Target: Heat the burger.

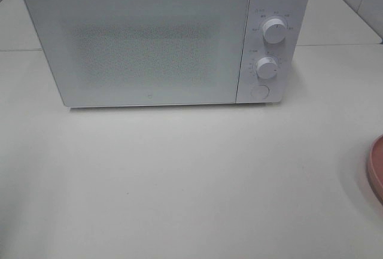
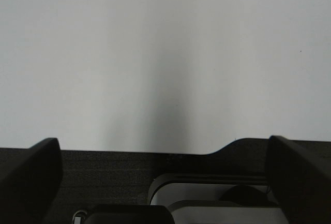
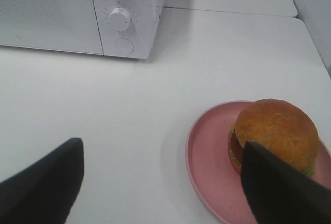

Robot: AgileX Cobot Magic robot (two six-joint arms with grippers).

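A burger [image 3: 276,133] on a pink plate [image 3: 207,154] sits just ahead of the right gripper's [image 3: 160,182] spread fingers, with a closed white microwave [image 1: 143,43] farther off.

The burger stands upright on the plate, domed bun on top, so its tall axis points straight up from the table [image 1: 191,181]. Seen from the right gripper, it lies slightly forward and toward one finger [image 3: 282,188], whose dark tip overlaps its lower edge in that view; whether they touch cannot be told. The other finger [image 3: 44,190] is well apart over bare table. These jaws stand wide and hold nothing. The left gripper [image 2: 165,182] is also spread wide and empty, facing only plain white surface. The right arm looks far nearer the burger. The microwave door is shut, beyond the plate.
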